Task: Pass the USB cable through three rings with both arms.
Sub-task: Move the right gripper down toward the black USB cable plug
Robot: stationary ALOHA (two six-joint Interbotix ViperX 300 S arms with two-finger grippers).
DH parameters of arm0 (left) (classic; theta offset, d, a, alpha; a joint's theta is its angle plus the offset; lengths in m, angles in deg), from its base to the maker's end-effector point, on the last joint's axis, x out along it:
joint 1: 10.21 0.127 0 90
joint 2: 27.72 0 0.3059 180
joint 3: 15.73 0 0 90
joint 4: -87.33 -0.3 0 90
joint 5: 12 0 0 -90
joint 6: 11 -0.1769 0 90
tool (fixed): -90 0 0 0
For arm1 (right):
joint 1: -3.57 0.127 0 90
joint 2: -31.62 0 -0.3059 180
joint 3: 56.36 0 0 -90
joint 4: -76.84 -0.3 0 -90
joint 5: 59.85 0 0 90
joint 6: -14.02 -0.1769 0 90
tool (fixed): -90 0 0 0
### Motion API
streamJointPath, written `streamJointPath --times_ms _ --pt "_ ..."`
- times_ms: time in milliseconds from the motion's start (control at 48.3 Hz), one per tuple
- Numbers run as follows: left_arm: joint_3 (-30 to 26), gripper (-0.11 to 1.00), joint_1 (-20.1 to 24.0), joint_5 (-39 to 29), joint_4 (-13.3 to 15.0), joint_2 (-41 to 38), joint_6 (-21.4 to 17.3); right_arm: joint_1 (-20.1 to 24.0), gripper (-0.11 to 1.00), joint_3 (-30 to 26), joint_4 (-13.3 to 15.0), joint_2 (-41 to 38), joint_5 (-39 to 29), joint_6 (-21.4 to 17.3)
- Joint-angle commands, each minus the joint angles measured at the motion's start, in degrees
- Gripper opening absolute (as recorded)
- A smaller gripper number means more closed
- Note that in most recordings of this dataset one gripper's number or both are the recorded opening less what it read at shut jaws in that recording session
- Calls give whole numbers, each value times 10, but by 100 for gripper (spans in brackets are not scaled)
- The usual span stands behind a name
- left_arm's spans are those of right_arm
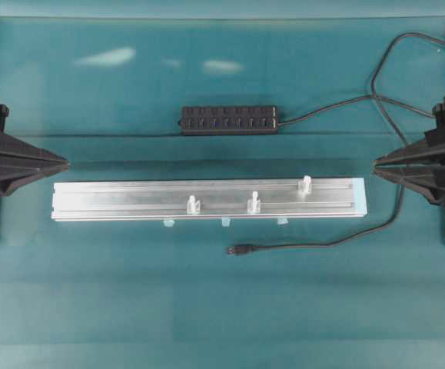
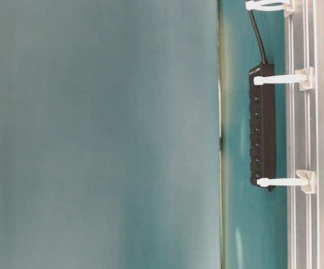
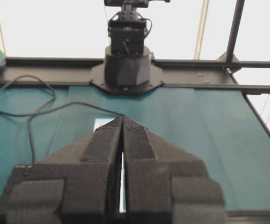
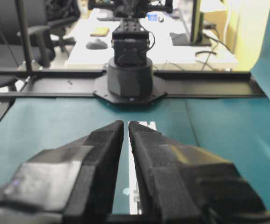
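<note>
The long silver brushed-metal rail (image 1: 207, 200) is gleaming softly on the matt teal cloth table cover (image 1: 207, 307). The three whitish translucent plastic rings (image 1: 254, 202) are looking smooth, while the thin black rubbery USB cable (image 1: 322, 244) and black plastic hub (image 1: 229, 120) are showing dull finishes.

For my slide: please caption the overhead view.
USB cable lies unthreaded beside rail with three rings; both tools parked.
</note>
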Motion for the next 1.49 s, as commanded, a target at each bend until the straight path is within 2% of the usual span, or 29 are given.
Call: streamJointPath --times_ms 0,62,124,290,352,601,1056,1139,1222,1429,1470 --pt "-33 2 -10 -7 -4 -17 11 11 0 -18 -5 -8 4 -5" --pt "-47 2 -12 -16 -4 -28 18 18 1 -28 -18 -12 -14 -12" --pt "-59 2 -15 -25 -4 -36 19 21 -5 -38 -25 -16 -43 -33" --pt "-89 2 -18 -59 -4 -51 17 36 -10 -72 -25 -21 -146 -89" --pt "-101 2 -18 -77 -4 -55 13 42 -10 -86 -25 -25 -178 -98" --pt "-144 2 -18 -156 -4 -84 11 53 -10 -147 -25 -95 -297 -116" --pt "-157 2 -4 -163 -5 -108 11 60 -5 -256 -25 -287 -435 -125" --pt "-157 2 -4 -163 -5 -107 11 61 1 -288 -25 -329 -478 -125" --pt "-157 2 -4 -163 -5 -107 11 62 13 -320 -21 -359 -519 -121" --pt "-157 5 -4 -171 -5 -107 11 77 68 -372 13 -424 -575 -122" --pt "-157 7 -4 -173 -5 -106 11 80 73 -380 14 -439 -583 -122"
